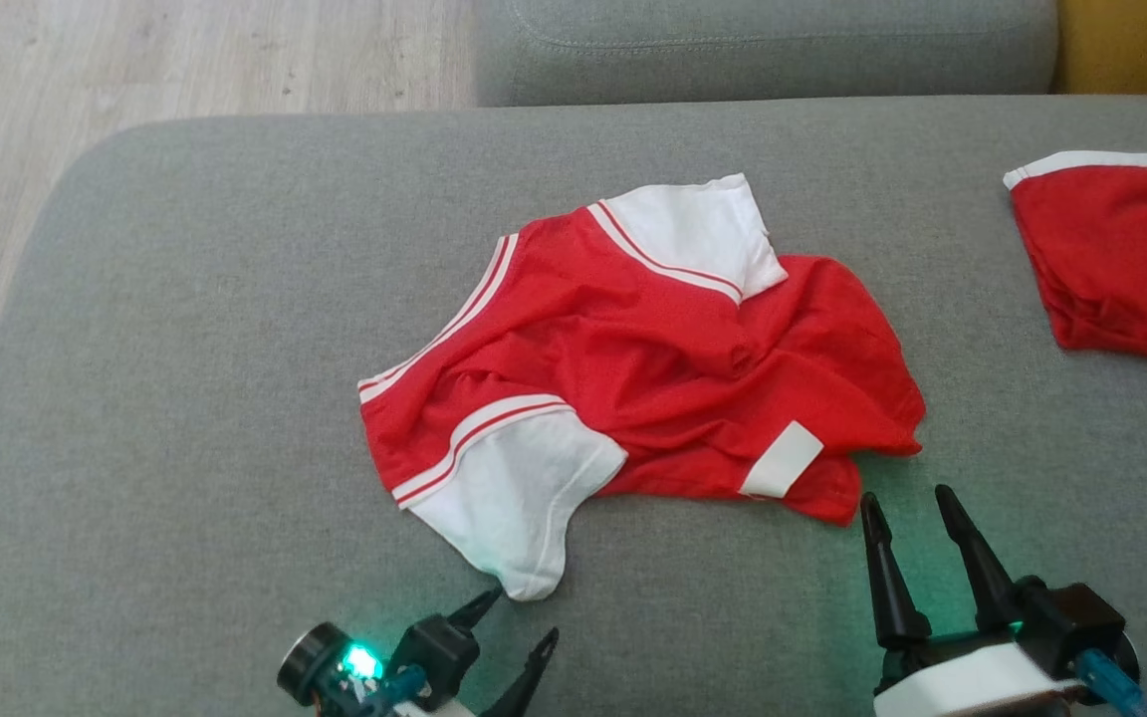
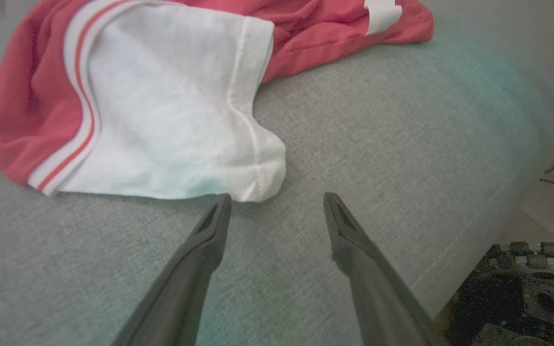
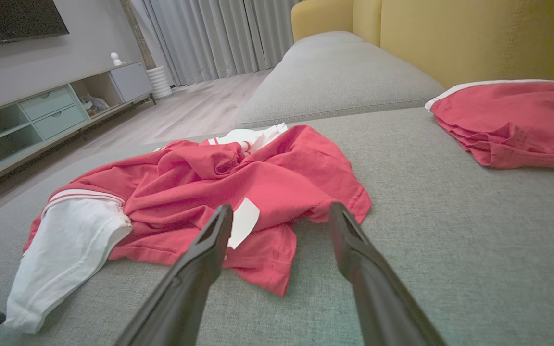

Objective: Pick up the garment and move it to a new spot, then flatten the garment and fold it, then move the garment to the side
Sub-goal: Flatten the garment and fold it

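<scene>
A grey sofa seat (image 1: 185, 349) of coarse woven fabric, with a rounded left corner, carries the garment (image 1: 633, 358). It is a small red shirt of thin, soft knit. It lies crumpled near the middle of the seat, somewhat toward the front edge, with deep folds across its body. Its two short sleeves are white, each joined to the red by a white band with a thin red stripe. One sleeve (image 2: 161, 110) sags toward the front edge with a stitched cuff. The other sleeve (image 1: 693, 229) lies flat on the side toward the back edge. A white rectangular patch (image 1: 781, 459) sits by the red hem.

The left gripper (image 2: 277, 197) rests low over the seat, its dark tapered jaws spread wide and holding nothing. One tip is just beside the near cuff; whether it touches cannot be told. The right gripper (image 1: 907, 498) also has its jaws wide and empty, tips just short of the hem by the patch.

A second red garment (image 1: 1121, 259) with white trim lies folded at the right edge, well apart.
</scene>
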